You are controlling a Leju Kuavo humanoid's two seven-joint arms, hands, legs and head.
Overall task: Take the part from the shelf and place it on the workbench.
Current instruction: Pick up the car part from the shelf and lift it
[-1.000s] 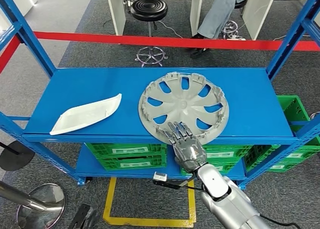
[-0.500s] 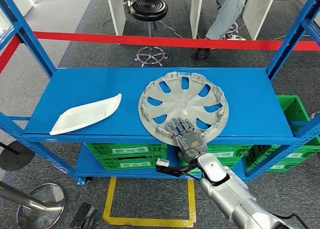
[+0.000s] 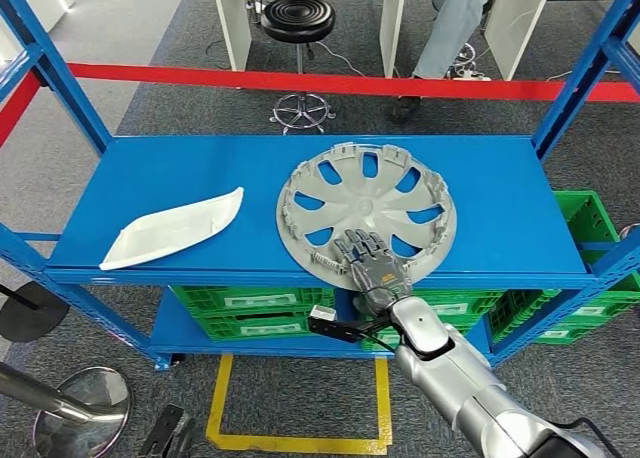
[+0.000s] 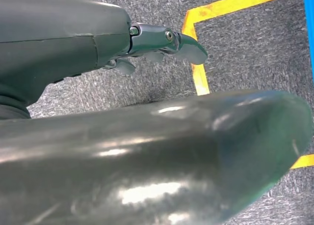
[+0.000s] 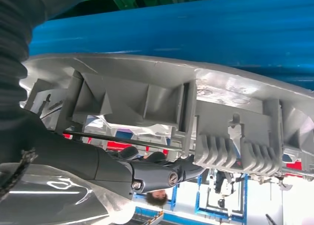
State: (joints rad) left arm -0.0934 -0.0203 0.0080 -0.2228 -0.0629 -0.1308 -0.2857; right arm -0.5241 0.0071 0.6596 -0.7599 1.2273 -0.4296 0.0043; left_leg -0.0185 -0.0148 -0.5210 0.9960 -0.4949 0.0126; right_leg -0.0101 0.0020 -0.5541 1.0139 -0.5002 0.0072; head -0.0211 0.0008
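Note:
A grey wheel cover [image 3: 367, 206] lies flat on the blue shelf [image 3: 498, 208], right of centre. My right hand [image 3: 370, 263] lies on its near rim, fingers stretched out and spread over the spokes. The right wrist view shows the cover's ribbed rim [image 5: 155, 97] close up, with the dark fingers [image 5: 148, 171] running along it; no grip shows. A white curved panel [image 3: 173, 228] rests on the shelf's left part. My left hand [image 4: 148, 151] hangs over the carpet, its fingers [image 4: 167, 38] slightly bent and holding nothing.
Green crates [image 3: 249, 313] fill the lower shelf, with another one [image 3: 585, 218] at the right. Blue uprights [image 3: 581, 68] frame the shelf. Behind it are a red tape line [image 3: 340, 81], a black stool [image 3: 299, 18] and a person's legs [image 3: 453, 18]. Yellow floor marking [image 3: 302, 443] lies below.
My right hand has slid forward, farther onto the wheel cover's near rim. The person behind the shelf has moved a leg slightly to the right.

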